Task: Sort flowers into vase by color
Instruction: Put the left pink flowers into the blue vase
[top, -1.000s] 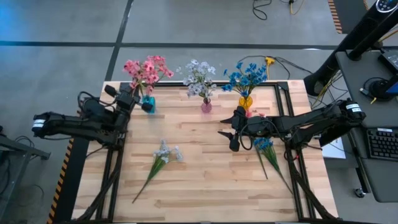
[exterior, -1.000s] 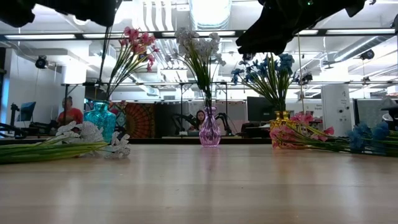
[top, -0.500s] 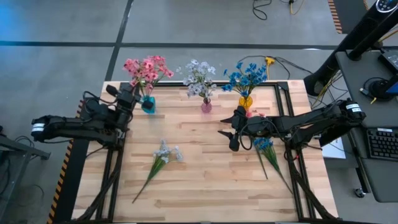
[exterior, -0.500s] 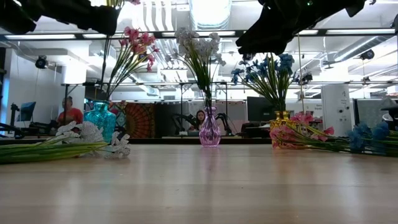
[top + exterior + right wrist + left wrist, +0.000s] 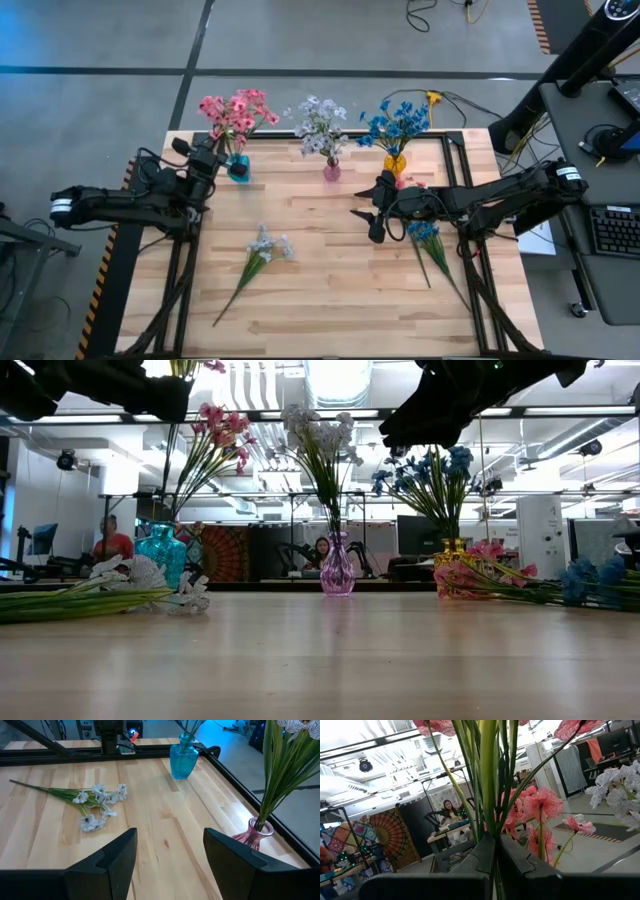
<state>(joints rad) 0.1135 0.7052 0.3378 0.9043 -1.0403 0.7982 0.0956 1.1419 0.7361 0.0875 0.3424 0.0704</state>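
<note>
Three vases stand along the table's far edge: a teal vase (image 5: 238,168) with pink flowers (image 5: 237,112), a pink vase (image 5: 331,171) with white flowers (image 5: 320,122), and a yellow vase (image 5: 395,163) with blue flowers (image 5: 396,122). My left gripper (image 5: 213,159) is shut on a pink spray beside the teal vase. My right gripper (image 5: 368,224) hangs open above the table's middle right, with nothing between its fingers. A white spray (image 5: 263,249), a blue spray (image 5: 424,233) and a pink spray (image 5: 409,184) lie flat on the table. My left gripper pinches the green stems (image 5: 488,815) of a pink spray between its two fingers (image 5: 480,857). The fingers come about level from the table's left and lie across the stems. The spray stands upright, blossoms above the fingers. Its stem (image 5: 168,470) runs down to the teal vase's mouth.
Black frame rails run along the table's edges (image 5: 452,165). The wood between the white spray and my right gripper (image 5: 320,250) is bare. People sit at desks in the room beyond the table (image 5: 110,540).
My left gripper has sunk a little beside the teal vase, still shut on the pink spray's stems.
</note>
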